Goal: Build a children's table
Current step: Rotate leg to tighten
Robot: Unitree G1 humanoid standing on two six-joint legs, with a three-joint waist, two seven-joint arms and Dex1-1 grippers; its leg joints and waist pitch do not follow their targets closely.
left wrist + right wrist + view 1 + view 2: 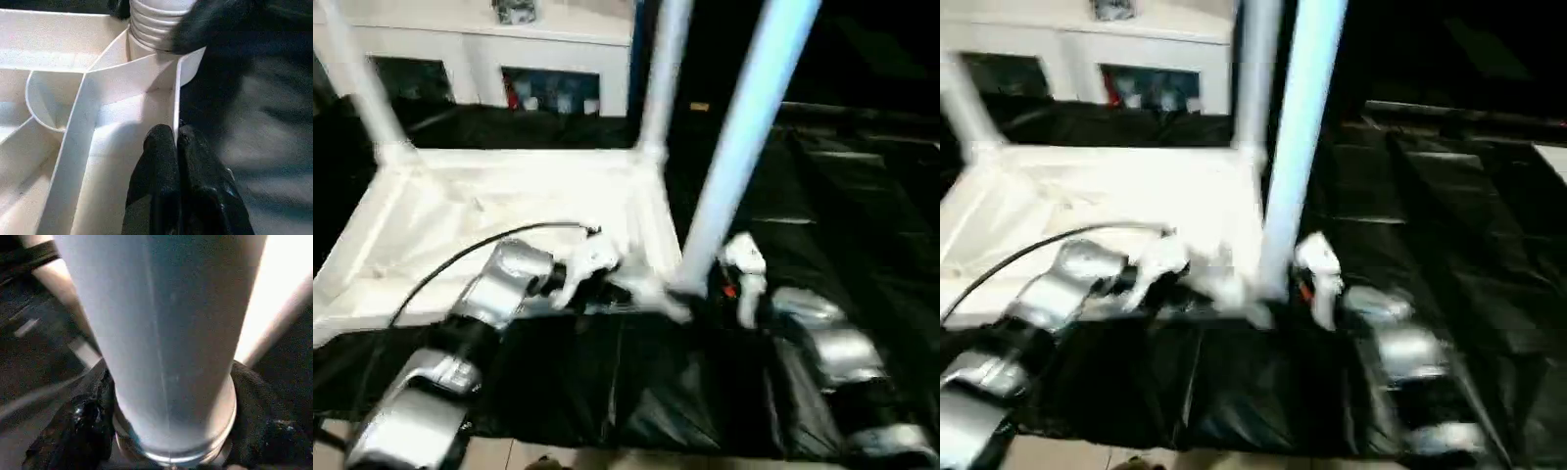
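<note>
Tabletop [509,211], white, ribbed underside up, lies on black-covered desk [862,196], left and centre of frame. Three legs stand in corner sockets; nearest leg [744,127] rises centre-right. Right pincer [168,431]: fingers either side of that leg's base. Left pincer [178,161]: fingers together, pinching the tabletop's thin edge wall.

A staged robotics test space rather than a lived-in home: black sheeting [822,196] covers the work surface, while a white cabinet [489,59] with glass doors stands against the back wall.
</note>
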